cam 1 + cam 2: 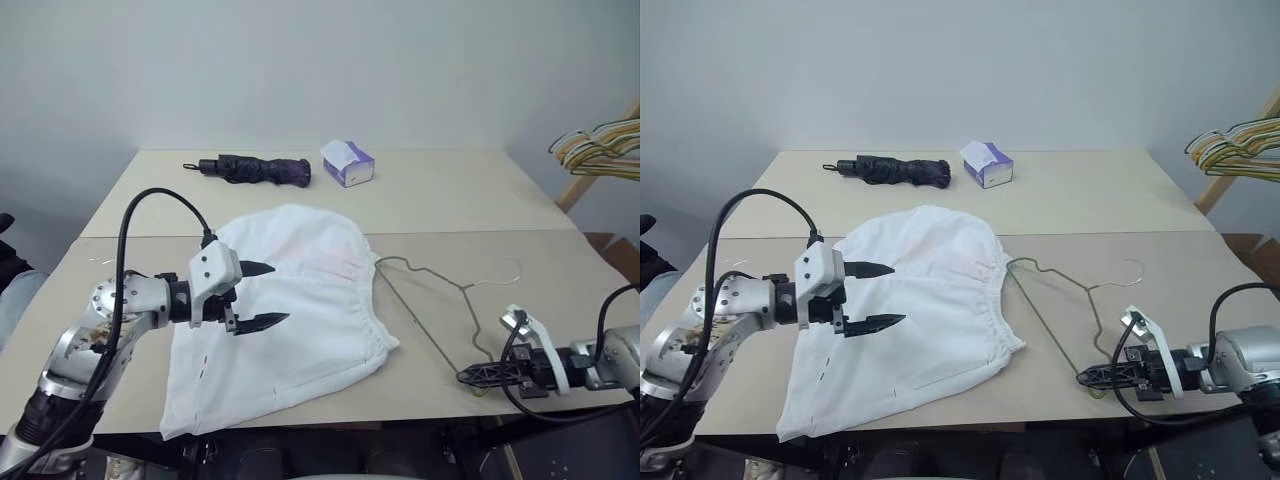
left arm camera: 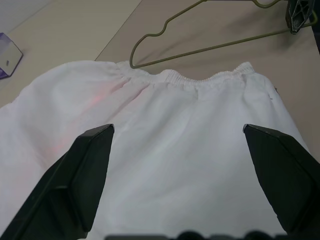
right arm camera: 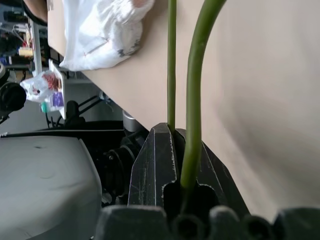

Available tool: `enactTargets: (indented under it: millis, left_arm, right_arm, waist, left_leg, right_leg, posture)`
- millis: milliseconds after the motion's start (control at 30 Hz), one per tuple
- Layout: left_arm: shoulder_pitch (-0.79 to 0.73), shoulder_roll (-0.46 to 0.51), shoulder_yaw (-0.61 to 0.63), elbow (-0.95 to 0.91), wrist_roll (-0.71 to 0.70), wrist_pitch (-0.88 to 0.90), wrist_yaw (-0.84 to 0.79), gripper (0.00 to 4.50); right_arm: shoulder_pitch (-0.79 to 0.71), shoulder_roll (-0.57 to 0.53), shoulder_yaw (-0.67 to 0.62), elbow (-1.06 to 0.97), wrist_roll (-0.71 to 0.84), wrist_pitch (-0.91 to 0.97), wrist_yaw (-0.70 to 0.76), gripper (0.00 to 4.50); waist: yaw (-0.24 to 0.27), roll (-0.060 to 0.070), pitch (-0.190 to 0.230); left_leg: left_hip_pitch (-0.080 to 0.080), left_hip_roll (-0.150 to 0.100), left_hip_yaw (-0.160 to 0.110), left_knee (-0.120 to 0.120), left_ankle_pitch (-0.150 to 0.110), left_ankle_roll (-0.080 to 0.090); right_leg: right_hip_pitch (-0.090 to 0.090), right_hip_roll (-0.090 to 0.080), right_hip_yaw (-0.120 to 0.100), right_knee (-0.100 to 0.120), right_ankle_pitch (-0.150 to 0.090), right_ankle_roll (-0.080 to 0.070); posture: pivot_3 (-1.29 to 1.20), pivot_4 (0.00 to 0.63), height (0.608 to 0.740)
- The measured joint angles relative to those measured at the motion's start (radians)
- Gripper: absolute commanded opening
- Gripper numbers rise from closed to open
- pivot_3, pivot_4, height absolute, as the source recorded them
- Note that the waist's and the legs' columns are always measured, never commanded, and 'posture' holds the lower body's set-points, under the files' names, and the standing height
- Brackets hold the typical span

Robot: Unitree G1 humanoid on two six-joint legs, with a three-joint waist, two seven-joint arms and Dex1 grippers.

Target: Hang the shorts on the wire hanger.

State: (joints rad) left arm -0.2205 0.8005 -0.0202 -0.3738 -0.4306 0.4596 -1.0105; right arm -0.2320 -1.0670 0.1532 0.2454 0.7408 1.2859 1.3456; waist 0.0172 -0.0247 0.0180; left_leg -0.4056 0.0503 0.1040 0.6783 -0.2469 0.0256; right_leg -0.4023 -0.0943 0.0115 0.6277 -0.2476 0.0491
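My right gripper (image 1: 470, 376) is clamped on the wire hanger (image 1: 440, 300) at its near corner, beside the worktop (image 1: 450, 200) edge. My left gripper (image 1: 262, 295) hovers wide apart over the shorts (image 1: 300, 300), lying flat, waistband touching the hanger. Nothing hung yet; open surface lies beyond both.

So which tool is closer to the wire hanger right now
Right. The right tool is shut on the wire hanger at its near corner; the left tool hovers open over the shorts.

The beige table (image 1: 450, 200) carries the shorts (image 1: 300, 300), the wire hanger (image 1: 430, 300), an umbrella (image 1: 255, 169) and a tissue box (image 1: 348, 163).
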Motion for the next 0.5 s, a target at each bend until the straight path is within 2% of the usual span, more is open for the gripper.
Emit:
enactTargets:
  millis: [300, 500]
  left_arm:
    - [0.000, -0.016, -0.005, 0.000, 0.007, -0.001, 0.004, 4.47]
    - [0.000, -0.018, -0.005, 0.000, 0.018, 0.000, 0.016, 4.47]
  right_arm:
    - [0.009, -0.001, 0.000, 0.003, -0.018, -0.013, 0.034, 0.00]
    - [-0.040, 0.020, 0.040, -0.001, -0.032, -0.013, 0.052, 0.00]
  waist:
    - [-0.003, 0.000, 0.000]
    - [-0.002, 0.000, 0.000]
  left_leg:
    - [0.001, 0.000, 0.000, 0.000, 0.000, 0.000]
    - [0.001, 0.000, 0.000, 0.000, 0.000, 0.000]
  right_leg:
    - [0.000, 0.000, 0.000, 0.000, 0.000, 0.000]
    - [0.000, 0.000, 0.000, 0.001, 0.000, 0.000]
  posture:
    - [0.06, 0.000, 0.740]
    - [0.07, 0.000, 0.740]
